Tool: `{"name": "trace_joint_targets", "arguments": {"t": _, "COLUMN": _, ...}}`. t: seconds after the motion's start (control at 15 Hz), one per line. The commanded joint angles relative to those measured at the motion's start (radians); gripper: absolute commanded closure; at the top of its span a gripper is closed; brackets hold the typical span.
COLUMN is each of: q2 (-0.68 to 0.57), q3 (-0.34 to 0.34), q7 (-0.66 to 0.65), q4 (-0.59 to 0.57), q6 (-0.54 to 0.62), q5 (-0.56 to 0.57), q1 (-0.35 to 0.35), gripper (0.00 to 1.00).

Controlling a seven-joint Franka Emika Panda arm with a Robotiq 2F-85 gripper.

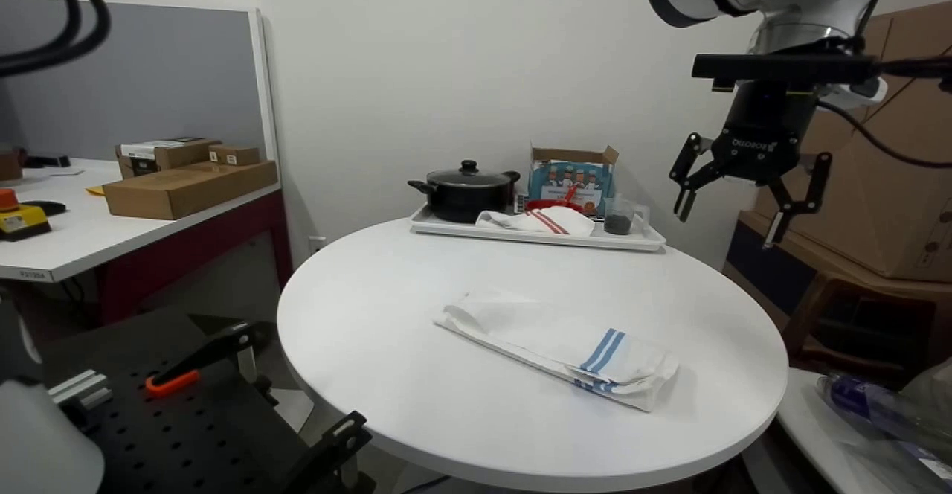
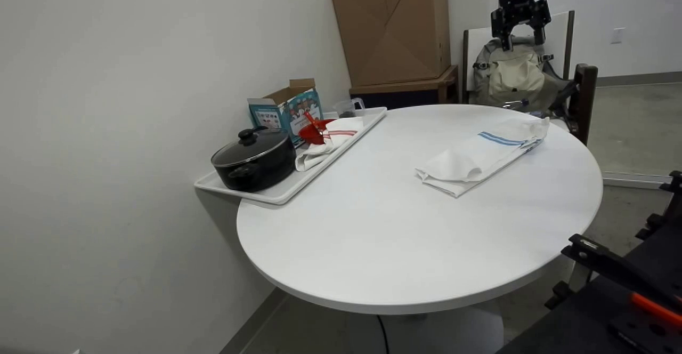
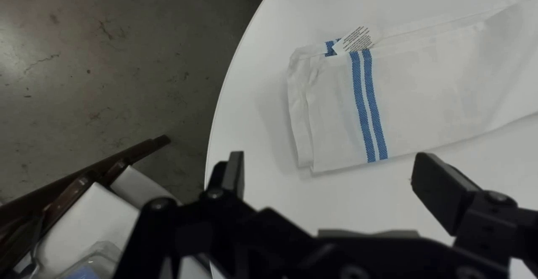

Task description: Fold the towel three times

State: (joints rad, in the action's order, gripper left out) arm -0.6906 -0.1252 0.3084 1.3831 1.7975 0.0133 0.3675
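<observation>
The gripper (image 1: 729, 219) is being held spread, nothing gripped; the towel (image 1: 549, 339) is being supported on the table (image 1: 394, 375) as a layered strip, apparently part-folded, further folding probably being required.

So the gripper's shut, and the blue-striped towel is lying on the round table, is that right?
Not quite: the gripper is open, not shut; the wrist view shows its jaws standing wide apart. The rest holds: the blue-striped towel is lying on the round table.
</observation>
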Motion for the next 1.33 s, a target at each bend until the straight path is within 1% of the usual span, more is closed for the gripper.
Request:
{"name": "trace_joint_targets", "arguments": {"t": 0.0, "q2": 0.044, "q3": -0.008, "q7": -0.002, "q4": 0.044, "q6": 0.024, "q5": 0.027, "q1": -0.021, "gripper": 0.0}}
{"name": "trace_joint_targets", "arguments": {"t": 0.27, "q2": 0.0, "q3": -0.013, "q7": -0.015, "q4": 0.04, "q6": 0.024, "q5": 0.045, "q1": -0.026, "gripper": 0.0}}
{"name": "trace_joint_targets", "arguments": {"t": 0.53, "q2": -0.049, "q3": -0.014, "q7": -0.02, "q4": 0.052, "q6": 0.051, "q5": 0.035, "q1": -0.013, "gripper": 0.0}}
{"name": "trace_joint_targets", "arguments": {"t": 0.67, "q2": -0.075, "q3": -0.021, "q7": -0.037, "q4": 0.055, "q6": 0.084, "q5": 0.033, "q1": -0.009, "gripper": 0.0}}
{"name": "trace_joint_targets", "arguments": {"t": 0.93, "q2": -0.138, "q3": -0.033, "q7": -0.089, "q4": 0.056, "q6": 0.196, "q5": 0.03, "q1": -0.009, "gripper": 0.0}}
{"name": "trace_joint_targets", "arguments": {"t": 1.07, "q2": -0.173, "q3": -0.025, "q7": -0.101, "q4": 0.048, "q6": 0.228, "q5": 0.02, "q1": -0.009, "gripper": 0.0}}
{"name": "trace_joint_targets", "arguments": {"t": 1.27, "q2": -0.218, "q3": -0.014, "q7": -0.105, "q4": 0.033, "q6": 0.247, "q5": 0.015, "q1": -0.013, "gripper": 0.0}}
